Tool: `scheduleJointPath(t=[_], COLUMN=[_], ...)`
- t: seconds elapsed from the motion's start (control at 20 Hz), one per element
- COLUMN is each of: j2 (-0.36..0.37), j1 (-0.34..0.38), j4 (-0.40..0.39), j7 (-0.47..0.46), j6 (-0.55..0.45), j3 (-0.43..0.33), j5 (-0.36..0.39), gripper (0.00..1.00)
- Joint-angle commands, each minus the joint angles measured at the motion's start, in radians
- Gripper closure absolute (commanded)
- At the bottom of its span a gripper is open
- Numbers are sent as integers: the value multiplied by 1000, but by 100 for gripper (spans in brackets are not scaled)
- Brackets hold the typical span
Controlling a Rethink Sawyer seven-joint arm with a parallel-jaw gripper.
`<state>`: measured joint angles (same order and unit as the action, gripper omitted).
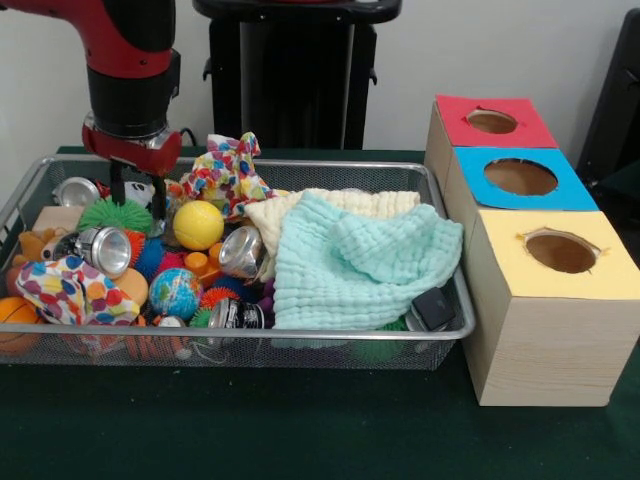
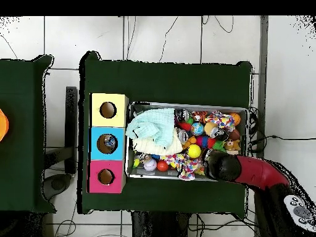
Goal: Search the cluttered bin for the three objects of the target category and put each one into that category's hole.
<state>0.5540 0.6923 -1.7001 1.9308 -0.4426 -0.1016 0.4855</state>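
Gripper (image 1: 138,195), fingers spread, above toy-crammed silver wire-mesh bin (image 1: 300,343).

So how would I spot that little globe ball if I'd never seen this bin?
Start at the wire mesh bin left of the wooden boxes. In its toy-filled left half, look below the plain yellow ball, near the front rim. The globe ball is blue with green and yellowish patches like a map, unlike the plain or spiky balls around it.
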Motion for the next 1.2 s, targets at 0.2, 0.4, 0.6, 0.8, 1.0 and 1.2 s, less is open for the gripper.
scheduleJointPath(t=[0.2, 0.4, 0.6, 0.8, 1.0, 1.2], j2=[-65, -87, -101, -111, -111, -92], j1=[-18, -1, -8, -15, -15, -18], j4=[-39, -64, -84, -89, -100, -128], j7=[118, 86, 101, 106, 105, 114], j6=[46, 92, 139, 155, 153, 146], j3=[-18, -59, -63, -63, -73, -81], j5=[-36, -23, -22, -29, -45, -63], gripper=[0, 0, 0, 0, 0, 0])
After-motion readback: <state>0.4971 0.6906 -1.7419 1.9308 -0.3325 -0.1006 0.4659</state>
